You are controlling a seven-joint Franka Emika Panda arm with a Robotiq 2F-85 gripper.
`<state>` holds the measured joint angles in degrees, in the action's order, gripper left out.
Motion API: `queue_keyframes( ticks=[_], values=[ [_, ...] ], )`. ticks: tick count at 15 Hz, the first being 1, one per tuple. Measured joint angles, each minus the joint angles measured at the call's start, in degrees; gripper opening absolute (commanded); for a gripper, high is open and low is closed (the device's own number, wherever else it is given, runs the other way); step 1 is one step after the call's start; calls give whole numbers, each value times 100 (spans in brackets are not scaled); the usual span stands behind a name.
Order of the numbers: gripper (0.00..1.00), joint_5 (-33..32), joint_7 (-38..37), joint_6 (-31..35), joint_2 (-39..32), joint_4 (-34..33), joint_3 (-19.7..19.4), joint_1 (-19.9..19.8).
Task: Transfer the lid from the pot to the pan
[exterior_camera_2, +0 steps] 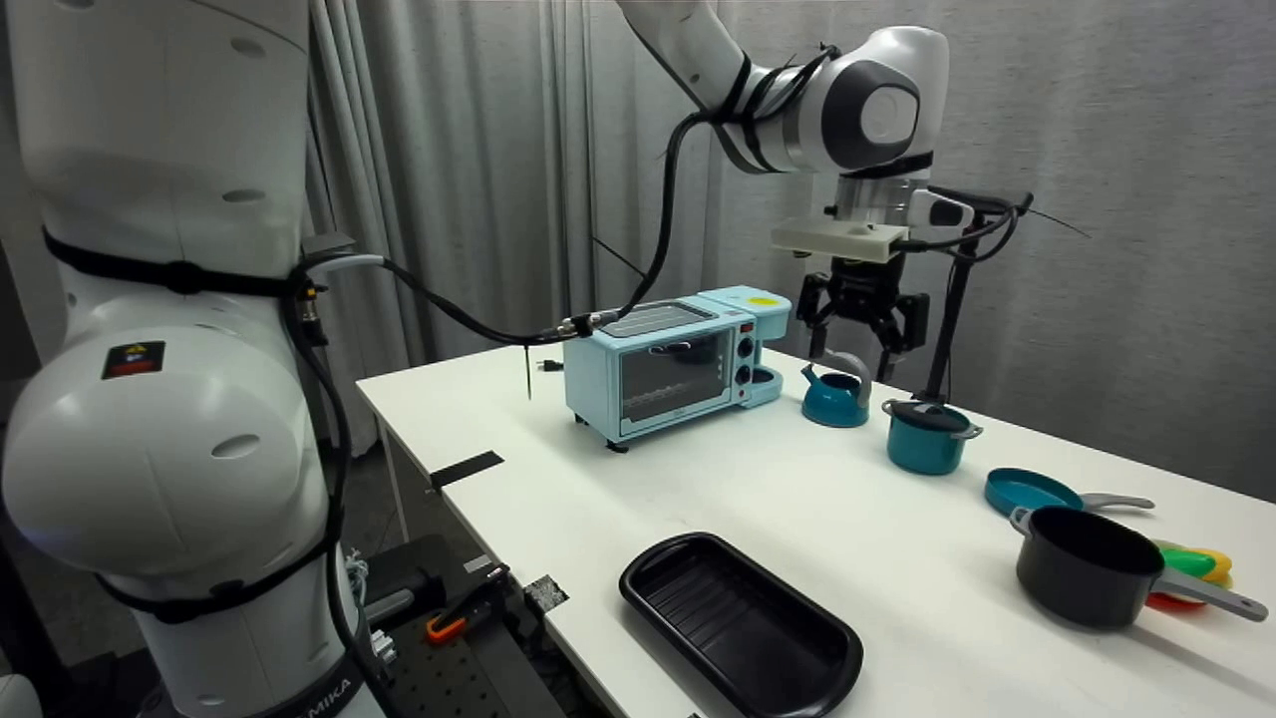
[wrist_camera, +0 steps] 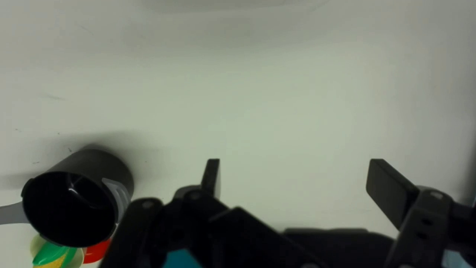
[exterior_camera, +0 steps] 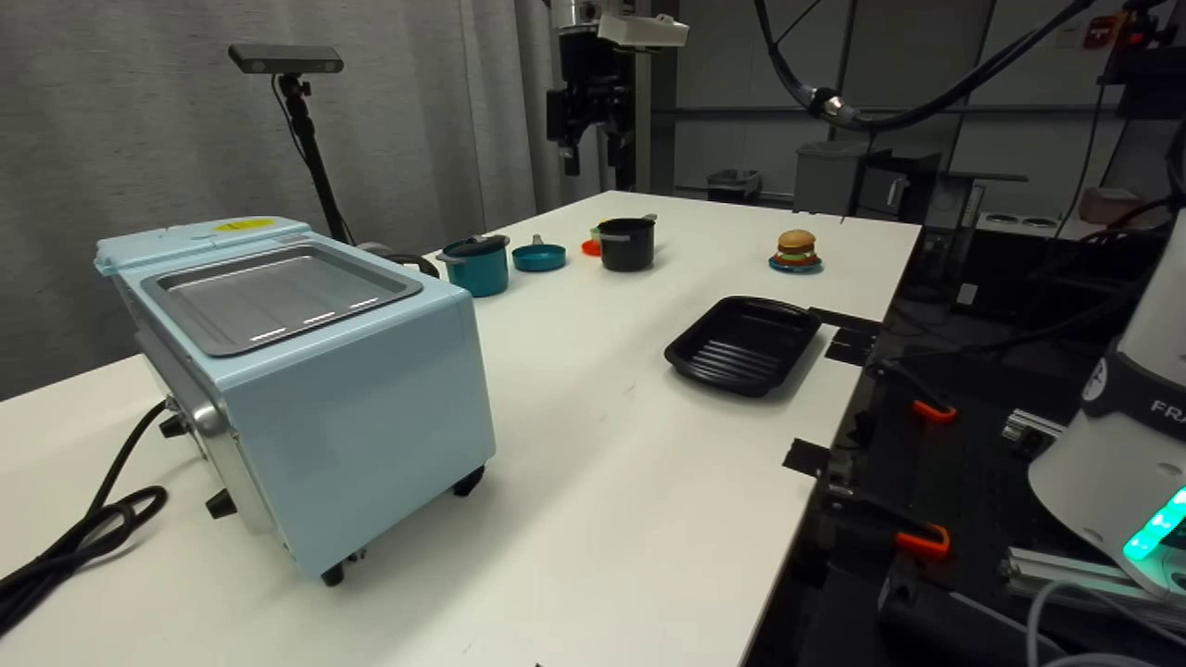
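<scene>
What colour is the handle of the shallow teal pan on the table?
The pan handle is grey; it shows best in an exterior view.

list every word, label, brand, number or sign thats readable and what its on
"FRA", cut off: robot's base
"MIKA", partial: dark band on that base
Too small to read: round emblem on base; yellow sticker on toaster oven; dark label on arm; pale background tag
Wrist view: none

The rounded white arm [exterior_camera_2: 164, 469] was bound with black straps [exterior_camera_2: 181, 275], hung with a black cable [exterior_camera_2: 666, 204] and marked by a black-and-red sticker [exterior_camera_2: 134, 359]. A green strip [exterior_camera: 1155, 525] was lit on its base [exterior_camera: 1093, 482]. The gripper [wrist_camera: 295, 171] was finished in black.
</scene>
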<state>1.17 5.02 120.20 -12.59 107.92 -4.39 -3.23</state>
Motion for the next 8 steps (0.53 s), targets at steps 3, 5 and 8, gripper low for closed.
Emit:
queue_keyframes(
  ticks=[3,5,8],
  values=[
    [100,0,-99,-7,-279,-380,13,0],
    [100,0,-147,-14,-491,-682,36,1],
    [100,0,-221,-20,-850,-1147,77,5]
  ],
)
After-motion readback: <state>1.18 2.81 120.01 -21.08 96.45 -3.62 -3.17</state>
